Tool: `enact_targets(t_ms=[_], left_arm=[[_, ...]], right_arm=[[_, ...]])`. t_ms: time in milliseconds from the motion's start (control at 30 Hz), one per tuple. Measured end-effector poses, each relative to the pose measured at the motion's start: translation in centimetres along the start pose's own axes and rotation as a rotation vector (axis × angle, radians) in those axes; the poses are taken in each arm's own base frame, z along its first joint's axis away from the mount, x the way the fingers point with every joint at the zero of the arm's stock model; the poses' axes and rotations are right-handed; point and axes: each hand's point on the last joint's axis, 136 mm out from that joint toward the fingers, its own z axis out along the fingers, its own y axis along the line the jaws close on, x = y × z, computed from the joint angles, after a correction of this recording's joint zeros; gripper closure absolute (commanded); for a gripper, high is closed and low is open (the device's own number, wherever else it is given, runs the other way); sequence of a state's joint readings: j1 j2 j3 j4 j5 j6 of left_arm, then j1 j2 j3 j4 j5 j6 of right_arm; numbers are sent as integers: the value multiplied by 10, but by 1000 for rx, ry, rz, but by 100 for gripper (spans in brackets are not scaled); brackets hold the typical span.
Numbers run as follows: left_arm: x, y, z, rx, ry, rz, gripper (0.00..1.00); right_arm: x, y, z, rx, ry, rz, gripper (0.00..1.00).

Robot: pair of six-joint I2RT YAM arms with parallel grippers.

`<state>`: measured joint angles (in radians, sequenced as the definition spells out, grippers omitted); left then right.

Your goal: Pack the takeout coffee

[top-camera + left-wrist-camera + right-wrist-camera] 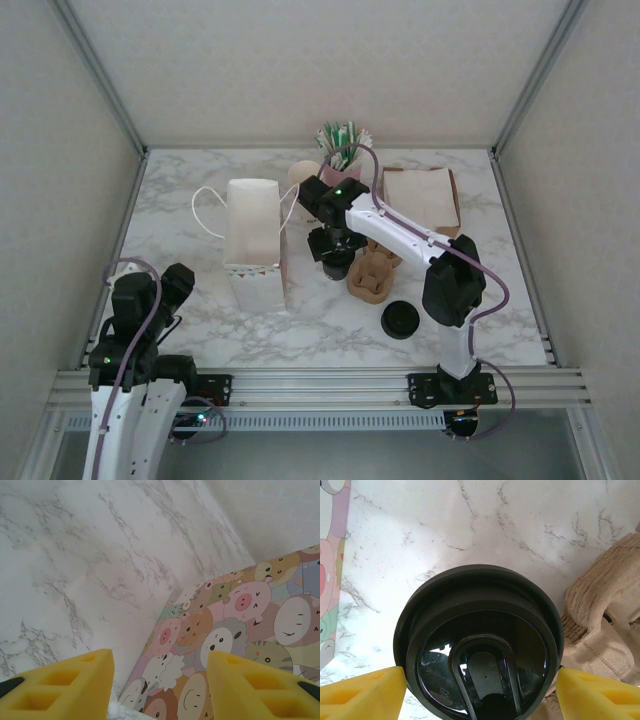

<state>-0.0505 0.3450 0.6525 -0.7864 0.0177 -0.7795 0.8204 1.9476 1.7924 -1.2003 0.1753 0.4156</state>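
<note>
The takeout coffee (479, 645), a small cup under a glossy black lid, sits between the yellow pads of my right gripper (480, 695), and both pads are moving apart. From above, the right gripper (335, 248) is at the cup (338, 266) just left of the brown pulp cup tray (372, 278). The tray's edge (605, 615) is close on the cup's right. My left gripper (160, 690) is open with nothing between its fingers. It hovers near the cartoon-printed side of the paper bag (235, 630). In the top view the left gripper (175, 288) stands left of the bag (253, 245).
A loose black lid (400, 320) lies in front of the tray. A pink holder with green-and-white sticks (342, 145) and a cream cup (300, 173) stand at the back. A brown flat packet (422, 195) lies back right. Walls enclose the marble table (180, 200).
</note>
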Motion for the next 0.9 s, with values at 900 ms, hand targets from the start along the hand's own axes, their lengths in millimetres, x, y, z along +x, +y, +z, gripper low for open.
enact_targets(t_ms=[900], left_arm=[[-3, -3, 4, 3, -2, -1, 49]], right_arm=[[41, -100, -55, 2, -154, 525, 53]])
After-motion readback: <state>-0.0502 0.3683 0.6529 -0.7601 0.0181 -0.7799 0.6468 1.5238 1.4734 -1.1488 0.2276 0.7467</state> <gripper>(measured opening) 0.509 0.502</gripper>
